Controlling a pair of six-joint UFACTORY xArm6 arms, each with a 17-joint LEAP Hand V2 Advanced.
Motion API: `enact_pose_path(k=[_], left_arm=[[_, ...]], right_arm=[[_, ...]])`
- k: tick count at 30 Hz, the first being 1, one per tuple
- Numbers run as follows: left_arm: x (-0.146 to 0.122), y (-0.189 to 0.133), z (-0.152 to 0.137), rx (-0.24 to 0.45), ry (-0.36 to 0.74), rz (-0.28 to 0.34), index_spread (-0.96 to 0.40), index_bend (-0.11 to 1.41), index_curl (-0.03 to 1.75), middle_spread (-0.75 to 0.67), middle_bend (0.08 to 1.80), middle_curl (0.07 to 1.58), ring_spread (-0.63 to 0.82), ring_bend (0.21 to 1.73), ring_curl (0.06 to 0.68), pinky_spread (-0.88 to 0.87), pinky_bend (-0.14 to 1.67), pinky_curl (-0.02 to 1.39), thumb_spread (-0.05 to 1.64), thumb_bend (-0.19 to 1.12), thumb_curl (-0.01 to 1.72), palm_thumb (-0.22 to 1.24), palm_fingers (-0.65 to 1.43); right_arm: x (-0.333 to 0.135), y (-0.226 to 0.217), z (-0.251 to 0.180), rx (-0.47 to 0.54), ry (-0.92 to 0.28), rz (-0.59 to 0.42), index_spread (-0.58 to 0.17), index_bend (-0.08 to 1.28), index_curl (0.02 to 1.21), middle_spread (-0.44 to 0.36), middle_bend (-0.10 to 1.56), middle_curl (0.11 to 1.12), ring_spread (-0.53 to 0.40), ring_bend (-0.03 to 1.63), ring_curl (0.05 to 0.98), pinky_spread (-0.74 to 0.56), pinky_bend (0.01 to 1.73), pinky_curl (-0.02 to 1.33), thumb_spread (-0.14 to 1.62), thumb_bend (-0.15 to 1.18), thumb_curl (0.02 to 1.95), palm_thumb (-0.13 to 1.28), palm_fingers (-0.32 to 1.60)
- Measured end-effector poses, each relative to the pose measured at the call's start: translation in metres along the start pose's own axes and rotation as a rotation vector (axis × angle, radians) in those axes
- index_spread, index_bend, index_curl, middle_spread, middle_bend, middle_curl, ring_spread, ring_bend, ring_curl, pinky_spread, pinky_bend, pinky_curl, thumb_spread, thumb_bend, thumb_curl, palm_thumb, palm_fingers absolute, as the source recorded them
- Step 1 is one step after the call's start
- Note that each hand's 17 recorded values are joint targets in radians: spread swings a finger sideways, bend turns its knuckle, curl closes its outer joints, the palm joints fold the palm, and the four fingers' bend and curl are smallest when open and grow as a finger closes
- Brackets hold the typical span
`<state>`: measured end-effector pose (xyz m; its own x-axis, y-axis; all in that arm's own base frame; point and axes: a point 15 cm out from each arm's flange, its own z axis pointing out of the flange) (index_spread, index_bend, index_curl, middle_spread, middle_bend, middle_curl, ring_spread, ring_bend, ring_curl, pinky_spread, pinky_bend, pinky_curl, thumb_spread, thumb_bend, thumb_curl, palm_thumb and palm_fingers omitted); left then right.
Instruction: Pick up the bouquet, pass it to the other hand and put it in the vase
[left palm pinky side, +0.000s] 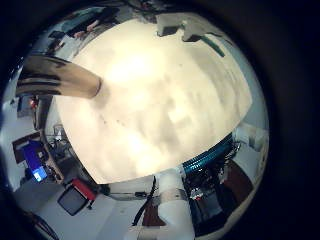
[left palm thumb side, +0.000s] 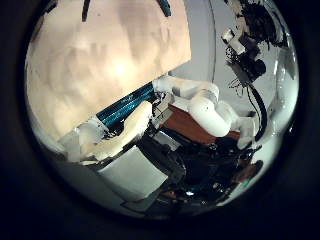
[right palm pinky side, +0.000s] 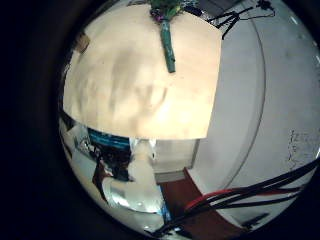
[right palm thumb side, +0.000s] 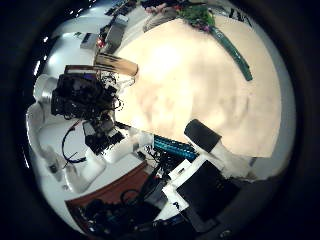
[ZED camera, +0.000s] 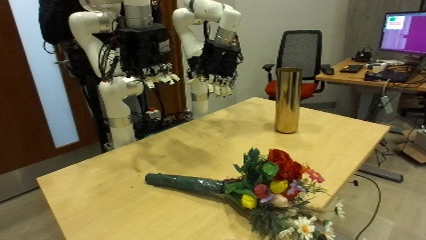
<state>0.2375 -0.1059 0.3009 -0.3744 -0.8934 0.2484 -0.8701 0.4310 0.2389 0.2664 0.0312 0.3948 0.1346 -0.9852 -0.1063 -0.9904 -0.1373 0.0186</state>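
Note:
The bouquet lies flat on the wooden table near its front edge, with a dark green wrapped stem and red, yellow and white flowers. The tall gold vase stands upright at the far side of the table. Both arms hang high above the back of the table. My left hand and right hand are open, fingers relaxed and holding nothing, well clear of both objects. The right palm views show the bouquet far off on the table, and the vase beside the left hand. The left little finger side view shows the vase.
A black office chair and a desk with a monitor stand behind the table on the vase's side. A brown door is beside the right arm. The table's edges drop off to the floor.

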Motion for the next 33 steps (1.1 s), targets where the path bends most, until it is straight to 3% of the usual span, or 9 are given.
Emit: enact_pose_path(k=[9, 10, 11, 13, 16, 17, 24, 28, 33], left_arm=[[0.001, -0.004, -0.002, 0.004, -0.013, 0.009, 0.06, 0.19, 0.39, 0.20, 0.20, 0.36, 0.45, 0.38, 0.185, 0.45, 0.18, 0.25, 0.95, -0.03, 0.31, 0.44, 0.27], [0.001, -0.005, -0.003, 0.000, -0.016, 0.013, 0.06, 0.19, 0.39, 0.19, 0.20, 0.36, 0.45, 0.38, 0.185, 0.45, 0.18, 0.25, 0.96, -0.03, 0.31, 0.44, 0.27], [0.003, -0.008, -0.006, 0.002, -0.021, 0.020, 0.06, 0.19, 0.39, 0.19, 0.20, 0.36, 0.45, 0.38, 0.185, 0.45, 0.18, 0.24, 0.96, -0.03, 0.31, 0.44, 0.27], [0.006, -0.012, -0.010, -0.003, -0.037, 0.030, 0.05, 0.20, 0.40, 0.19, 0.19, 0.35, 0.45, 0.38, 0.184, 0.45, 0.18, 0.24, 0.96, -0.03, 0.31, 0.44, 0.28], [0.006, -0.019, -0.014, -0.015, -0.062, 0.043, 0.04, 0.20, 0.41, 0.19, 0.19, 0.35, 0.44, 0.37, 0.183, 0.45, 0.18, 0.24, 0.96, -0.03, 0.31, 0.44, 0.29], [0.006, -0.022, -0.015, -0.021, -0.067, 0.046, 0.03, 0.20, 0.42, 0.18, 0.20, 0.35, 0.44, 0.37, 0.184, 0.44, 0.18, 0.23, 0.96, -0.03, 0.31, 0.43, 0.30], [-0.014, -0.021, -0.041, -0.054, -0.099, 0.051, 0.02, 0.20, 0.43, 0.17, 0.20, 0.35, 0.43, 0.38, 0.184, 0.44, 0.18, 0.22, 0.97, -0.03, 0.30, 0.40, 0.30], [-0.033, -0.020, -0.047, -0.042, -0.077, 0.032, 0.02, 0.20, 0.43, 0.16, 0.20, 0.35, 0.42, 0.37, 0.184, 0.44, 0.18, 0.22, 0.97, -0.03, 0.30, 0.40, 0.30], [-0.036, -0.025, -0.044, -0.047, -0.039, 0.030, 0.02, 0.20, 0.43, 0.15, 0.22, 0.36, 0.40, 0.38, 0.184, 0.44, 0.17, 0.21, 0.97, -0.03, 0.30, 0.37, 0.32]], right_arm=[[0.012, 0.000, 0.000, -0.003, 0.003, 0.041, -0.310, 0.17, 0.31, 0.024, 0.24, 0.33, 0.178, 0.25, 0.238, 0.33, 0.21, 0.26, 1.06, -0.03, 0.34, 0.64, 0.35], [0.018, 0.000, -0.002, -0.001, 0.009, 0.058, -0.289, 0.18, 0.31, -0.015, 0.23, 0.33, 0.141, 0.29, 0.245, 0.33, 0.23, 0.26, 1.06, -0.03, 0.34, 0.64, 0.42], [0.022, -0.002, -0.006, 0.006, 0.014, 0.068, -0.258, 0.15, 0.29, 0.028, 0.28, 0.33, 0.097, 0.36, 0.248, 0.33, 0.24, 0.25, 1.06, -0.03, 0.34, 0.63, 0.57], [0.030, -0.007, -0.018, 0.009, 0.030, 0.088, -0.242, 0.16, 0.29, 0.019, 0.30, 0.34, 0.044, 0.40, 0.266, 0.32, 0.28, 0.27, 1.06, -0.02, 0.34, 0.63, 0.58], [0.055, -0.002, -0.031, -0.042, 0.052, 0.157, -0.257, 0.14, 0.28, 0.016, 0.32, 0.34, 0.004, 0.45, 0.266, 0.30, 0.33, 0.27, 1.07, -0.03, 0.34, 0.62, 0.56], [0.063, -0.004, -0.034, -0.056, 0.052, 0.180, -0.262, 0.20, 0.28, 0.023, 0.29, 0.32, -0.028, 0.49, 0.246, 0.27, 0.37, 0.26, 1.08, -0.02, 0.34, 0.59, 0.55], [0.098, 0.000, -0.035, -0.236, 0.002, 0.265, -0.261, 0.16, 0.28, -0.001, 0.28, 0.32, -0.032, 0.53, 0.240, 0.26, 0.41, 0.26, 1.09, -0.03, 0.34, 0.58, 0.51], [0.106, -0.007, -0.019, -0.304, -0.020, 0.281, -0.251, 0.16, 0.27, 0.028, 0.27, 0.32, -0.020, 0.53, 0.232, 0.25, 0.45, 0.26, 1.10, -0.03, 0.34, 0.55, 0.44], [0.109, -0.017, 0.004, -0.377, -0.041, 0.282, -0.219, 0.18, 0.29, 0.038, 0.26, 0.32, -0.004, 0.53, 0.210, 0.26, 0.47, 0.24, 1.12, -0.02, 0.34, 0.54, 0.46]])
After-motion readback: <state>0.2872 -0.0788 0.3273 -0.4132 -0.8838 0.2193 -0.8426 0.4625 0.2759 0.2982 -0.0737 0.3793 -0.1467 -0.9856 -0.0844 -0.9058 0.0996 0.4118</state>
